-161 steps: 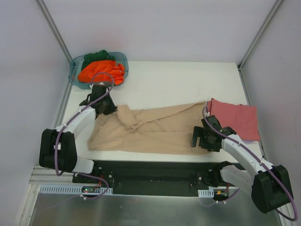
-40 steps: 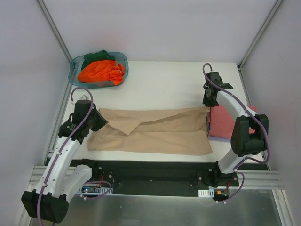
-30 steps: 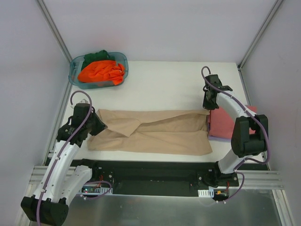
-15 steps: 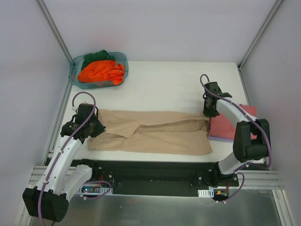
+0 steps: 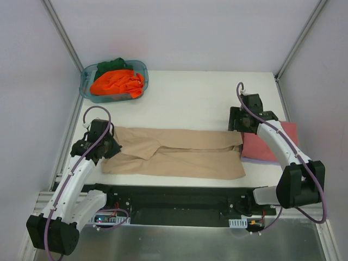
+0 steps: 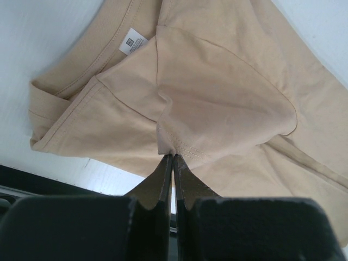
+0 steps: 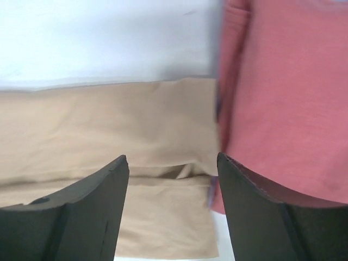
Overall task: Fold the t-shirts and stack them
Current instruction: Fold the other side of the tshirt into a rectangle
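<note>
Tan t-shirt, top view: the tan t-shirt [image 5: 179,153] lay as a long folded band along the near bench [image 5: 190,98], its right end touching the red t-shirt [image 5: 274,142]. My left end effector [image 5: 109,147] sat at its left end and my right end effector [image 5: 239,122] over its right end.
Left wrist view: my jaws were pinched shut on a stitched hem fold of the tan t-shirt [image 6: 228,92], below the label [image 6: 133,42].
Right wrist view: my fingers [image 7: 103,185] stood wide and empty above the spot where tan met red [image 7: 288,109].
Doing it well: I judged I should lay the pinched hem flat before letting go, and keep my right fingers off the red edge.
</note>
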`<state>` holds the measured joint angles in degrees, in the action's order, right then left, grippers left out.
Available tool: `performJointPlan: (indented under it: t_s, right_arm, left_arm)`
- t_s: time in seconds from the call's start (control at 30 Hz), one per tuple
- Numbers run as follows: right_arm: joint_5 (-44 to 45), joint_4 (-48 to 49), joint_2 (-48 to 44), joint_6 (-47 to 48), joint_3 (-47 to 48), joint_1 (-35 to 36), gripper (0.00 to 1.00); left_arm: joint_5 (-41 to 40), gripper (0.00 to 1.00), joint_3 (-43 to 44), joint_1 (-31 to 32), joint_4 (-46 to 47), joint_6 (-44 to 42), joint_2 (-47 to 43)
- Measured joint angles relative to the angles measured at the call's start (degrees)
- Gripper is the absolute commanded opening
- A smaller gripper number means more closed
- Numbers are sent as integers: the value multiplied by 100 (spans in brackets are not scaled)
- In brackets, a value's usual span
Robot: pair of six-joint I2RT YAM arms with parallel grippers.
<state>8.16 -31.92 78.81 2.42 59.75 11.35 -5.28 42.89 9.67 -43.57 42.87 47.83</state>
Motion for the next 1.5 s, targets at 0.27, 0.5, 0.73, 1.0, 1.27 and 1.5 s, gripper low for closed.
performJointPlan:
  t_s: [0.27, 0.5, 0.73, 1.0, 1.27, 1.5]
  right_arm:
    - [-1574, 581, -400, 44, -382, 1421, 71]
    - [-2173, 2212, 984, -942, -70, 4048, 65]
    - [-2059, 3110, 3086, -2059, 1235, 4942, 61]
    - [-1362, 3209, 3418, -2898, 1333, 5204, 58]
    - [-848, 3104, 3705, -3075, 1628, 5202, 32]
    - [-649, 3042, 3724, -3091, 1650, 5204, 1]
  left_arm:
    - [0, 0, -4, 0, 42, 153, 243]
    - [-157, 0, -299, 0, 468, 387, 415]
    - [-122, 0, -481, -81, 1287, 455, 1276]
    - [-120, 0, -590, -153, 1786, 450, 1626]
    - [-120, 0, -632, -190, 1886, 448, 1626]
    - [-118, 0, -702, -190, 1917, 426, 1526]
